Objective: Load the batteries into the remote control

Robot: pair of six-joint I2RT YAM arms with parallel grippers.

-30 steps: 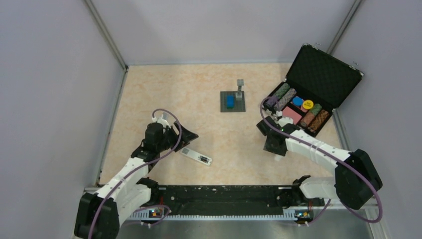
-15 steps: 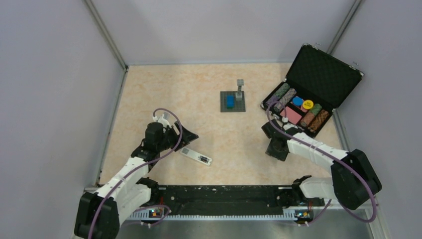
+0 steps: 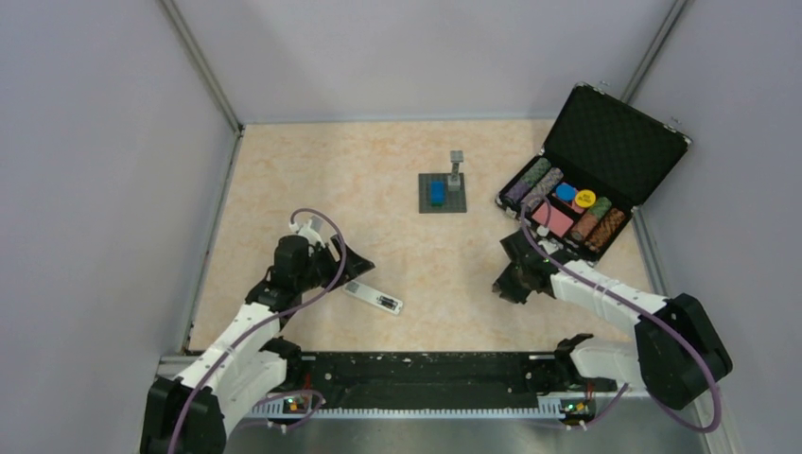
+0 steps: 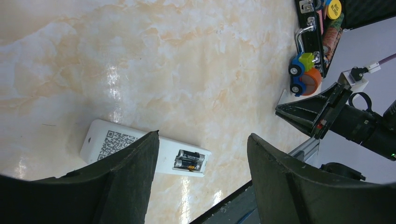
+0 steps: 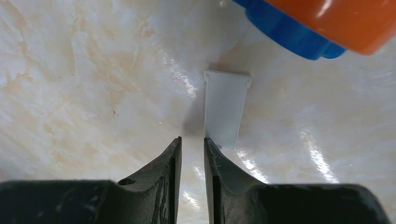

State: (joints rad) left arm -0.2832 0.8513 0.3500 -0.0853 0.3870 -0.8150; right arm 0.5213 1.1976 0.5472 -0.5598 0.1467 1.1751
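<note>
The white remote control [image 3: 374,298] lies back-up on the table, left of centre. In the left wrist view [image 4: 168,156] its recess is uncovered and holds the two dark batteries [image 4: 189,160] side by side. My left gripper [image 3: 355,257] hangs open and empty just above the remote [image 4: 203,135]. My right gripper [image 3: 498,284] is low over the table, jaws a narrow gap apart with nothing between them [image 5: 192,139]. A small white battery cover [image 5: 225,107] lies flat just beyond its right fingertip.
An orange and blue toy car [image 5: 317,23] sits right behind the cover, also showing in the left wrist view [image 4: 303,77]. An open black case of poker chips [image 3: 567,203] stands at the right. A grey baseplate with a blue block [image 3: 443,193] sits at the back centre.
My right gripper has moved away from the chip case, toward the left, and tipped down to the table. The left arm has barely moved.
</note>
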